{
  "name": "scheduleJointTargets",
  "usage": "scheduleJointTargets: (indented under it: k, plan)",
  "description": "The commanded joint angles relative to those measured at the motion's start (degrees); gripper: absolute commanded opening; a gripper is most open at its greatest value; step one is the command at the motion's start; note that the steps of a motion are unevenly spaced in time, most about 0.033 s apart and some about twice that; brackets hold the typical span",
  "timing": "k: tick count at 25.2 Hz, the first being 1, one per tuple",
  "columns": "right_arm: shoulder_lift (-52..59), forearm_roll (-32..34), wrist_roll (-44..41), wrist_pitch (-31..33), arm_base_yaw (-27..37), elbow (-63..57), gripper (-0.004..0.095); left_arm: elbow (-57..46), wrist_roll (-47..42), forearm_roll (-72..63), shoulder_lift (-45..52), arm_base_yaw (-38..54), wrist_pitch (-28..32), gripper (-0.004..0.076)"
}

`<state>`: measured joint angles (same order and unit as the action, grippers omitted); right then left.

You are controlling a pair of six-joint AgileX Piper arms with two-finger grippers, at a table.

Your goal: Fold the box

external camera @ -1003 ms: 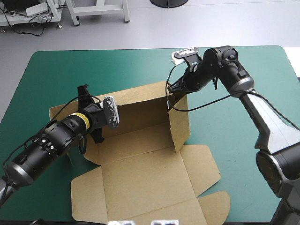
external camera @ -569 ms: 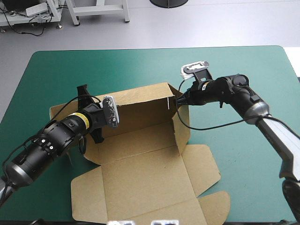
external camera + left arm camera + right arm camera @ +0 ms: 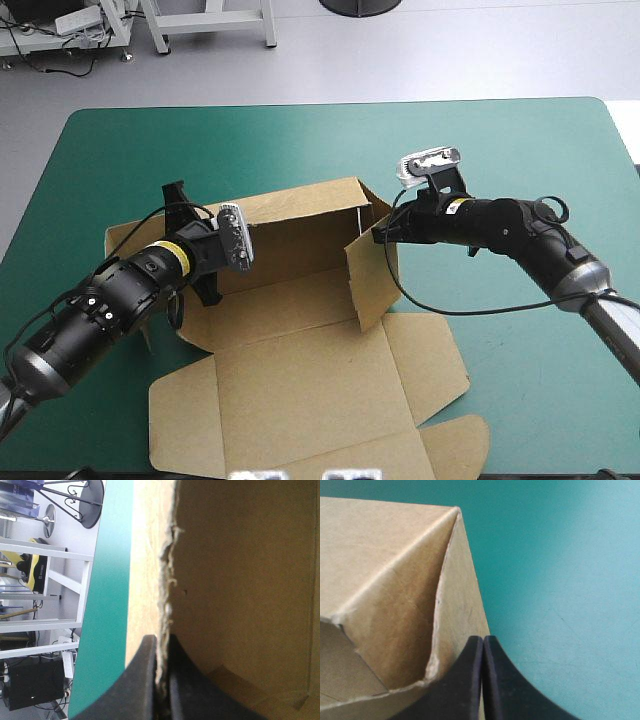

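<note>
High view: box (image 3: 300, 370) sits mid-table on the teal-green cover (image 3: 150, 140). It is part folded: far wall and right wall are up, and a wide flat panel with flaps lies toward the near edge. Left gripper (image 3: 245, 225) is near the middle of the far wall, its fingers hidden here. Right gripper (image 3: 378, 238) has its tip at the outer face of the right wall, near the far right corner.

Left wrist view: left gripper (image 3: 161, 642) has its black fingers all but closed, clamping a rough board edge of the box (image 3: 240, 580). Cover (image 3: 107, 580) shows beside it.

Right wrist view: right gripper (image 3: 483, 641) has its fingers pressed together in a point, holding nothing. The tip is just beside the outer face of the box (image 3: 395, 580), at a raised corner; I cannot tell if it touches. Bare cover (image 3: 560, 555) lies on the other side.
</note>
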<state>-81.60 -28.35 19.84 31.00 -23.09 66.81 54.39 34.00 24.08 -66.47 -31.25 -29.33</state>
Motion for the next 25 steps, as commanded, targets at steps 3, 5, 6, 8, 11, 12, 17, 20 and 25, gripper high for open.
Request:
scheduleJointTargets:
  k: [3,5,6,8,11,12,17,20,25]
  plan:
    - [2.32,-3.88,6.5,-2.02,0.23,0.71,-0.0005,0.82,-1.5,-2.15,0.67,-0.37,0.15,-0.0006]
    - [2.32,-4.98,9.06,-1.95,0.23,0.71,-0.0005,0.82,-1.5,-2.15,0.67,-0.37,0.15,-0.0006]
    - [2.32,-4.98,9.69,-1.87,0.23,0.57,-0.0005,0.82,-1.5,-2.15,0.67,-0.37,0.15,-0.0006]
    - [3.16,-7.85,13.2,-2.49,0.23,-0.65,-0.0005,0.82,-2.17,-2.15,0.67,-0.37,0.15,-0.0006]
    - [4.87,-14.52,21.24,-2.73,0.23,-3.05,-0.0005,0.82,-2.22,-2.15,0.67,-0.37,0.15,-0.0006]
    - [5.22,-15.25,22.57,-2.73,0.23,-3.41,-0.0005,0.82,-2.22,-2.15,0.67,-0.37,0.41,-0.0006]
    - [5.85,-16.15,25.8,-1.66,0.23,-5.01,-0.0005,0.82,-2.22,-2.15,0.67,-0.37,0.29,-0.0006]
    - [5.85,-16.99,28.21,-0.09,0.23,-5.01,-0.0005,0.82,-2.22,-2.15,0.67,-0.37,0.29,-0.0006]
    - [6.43,-16.76,30.45,2.25,0.23,-5.01,-0.0004,0.82,-2.22,-2.15,0.67,-0.37,0.29,-0.0006]
